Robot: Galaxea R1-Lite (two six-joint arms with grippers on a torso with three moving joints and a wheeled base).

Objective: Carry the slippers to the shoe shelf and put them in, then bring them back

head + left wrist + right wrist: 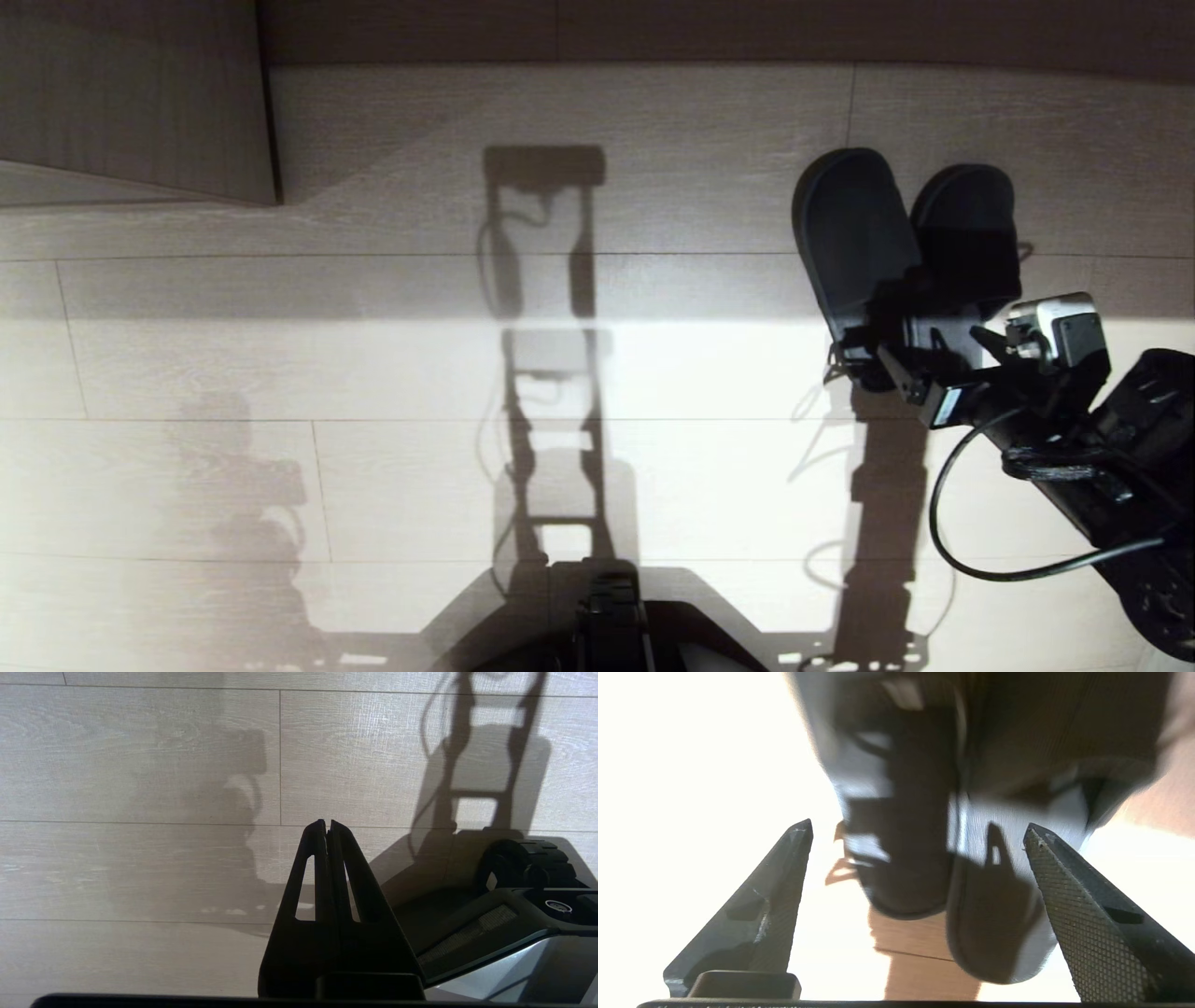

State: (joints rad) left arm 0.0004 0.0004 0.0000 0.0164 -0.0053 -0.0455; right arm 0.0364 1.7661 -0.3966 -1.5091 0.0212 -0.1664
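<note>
The two dark slippers lie side by side on the pale wood floor at the right of the head view, one (854,243) beside the other (966,233), toes pointing away from me. My right gripper (924,353) hovers at their heel ends. In the right wrist view that gripper (917,826) is open wide; both heels, one (901,868) and the other (999,919), show between the fingers without touching them. My left gripper (327,822) is parked, shut and empty, over bare floor. I cannot make out the shoe shelf in these views.
A corner of wooden furniture (131,93) stands at the far left, and a dark strip (728,28) runs along the back. My base (607,616) shows at the near edge, its wheel (523,863) beside the left gripper. Strong shadows cross the floor.
</note>
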